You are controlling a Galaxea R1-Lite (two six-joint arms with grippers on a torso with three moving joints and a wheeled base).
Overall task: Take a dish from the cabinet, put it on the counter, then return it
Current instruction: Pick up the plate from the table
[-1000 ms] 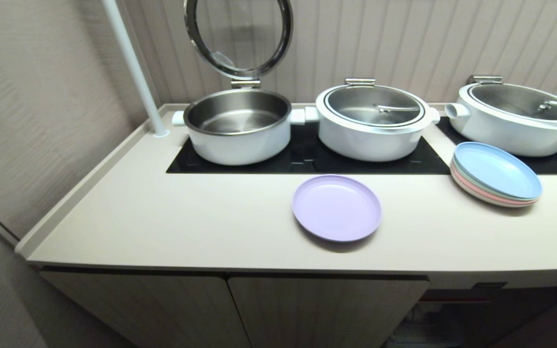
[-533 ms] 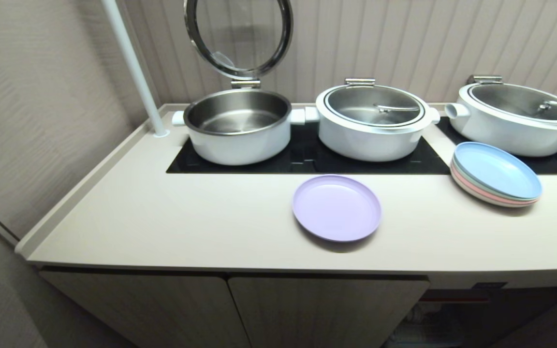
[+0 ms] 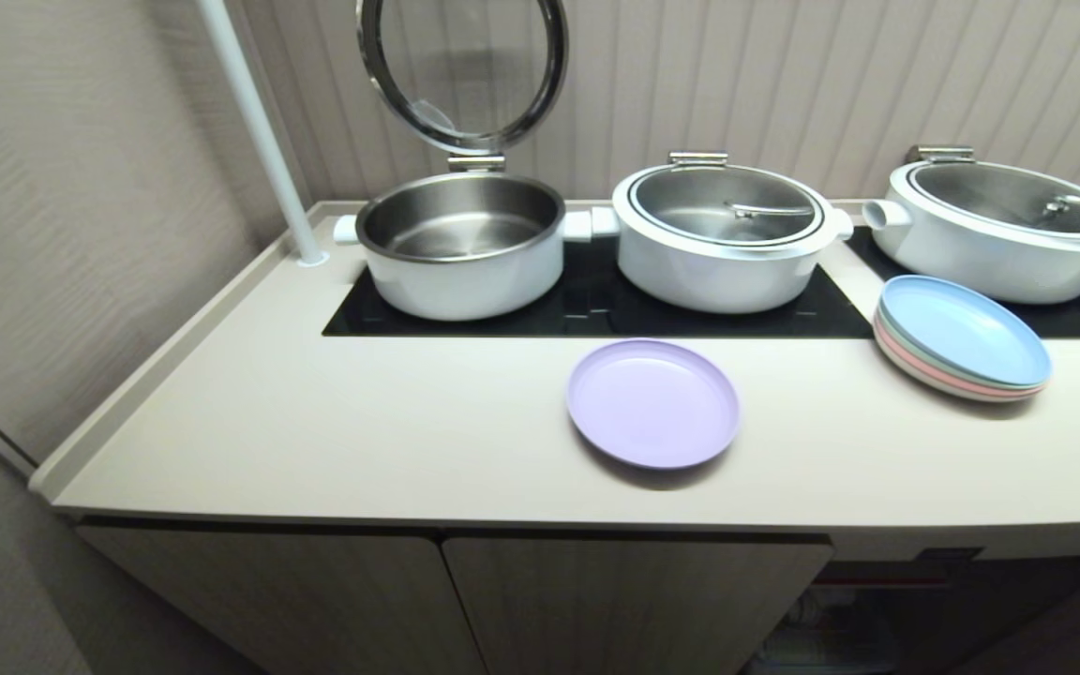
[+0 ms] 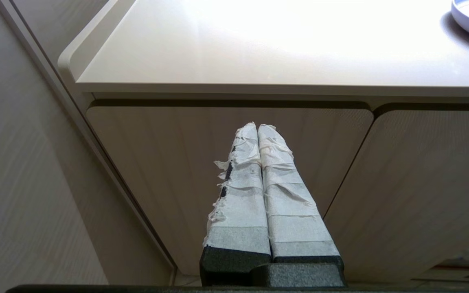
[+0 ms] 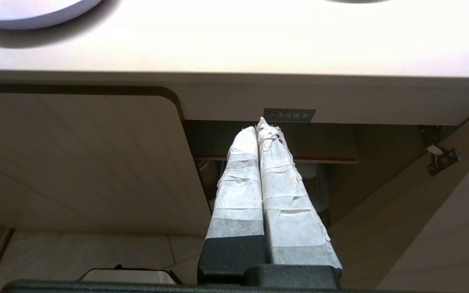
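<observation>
Head view: neither arm shows. The lavender dish (image 3: 652,403), round, shallow, matte w/ a low raised rim, lies flat on the cream bench (image 3: 362,422), near its front edge, at abt 6 o'clock from the lidded middle pot (image 3: 723,234). At 3 o'clock from the dish sits a stack of plates (image 3: 962,337), light blue on top, pink below. Left pot (image 3: 460,244) is white outside, steel inside, its glass lid (image 3: 462,70) hinged upright and cut off at the top. Third pot (image 3: 1004,225) at the far right, edge clipped. Black glass cooktop (image 3: 596,305) under the pots. White pole (image 3: 263,141) rises at 10 o'clock.

Cabinet (image 3: 615,600) below: ribbed beige doors shut on the left; the right bay stands open, inside dark and hard to make out.

Left wrist view: left hand (image 4: 257,127), tape-wrapped fingers pressed together, clenched on nothing, in front of a shut door. Dish only a sliver at the corner.

Right wrist view: right hand (image 5: 259,126) clenched, empty, tips before a small black label (image 5: 289,115) w/ unreadable white characters. Hinge (image 5: 442,156) on the open door.
</observation>
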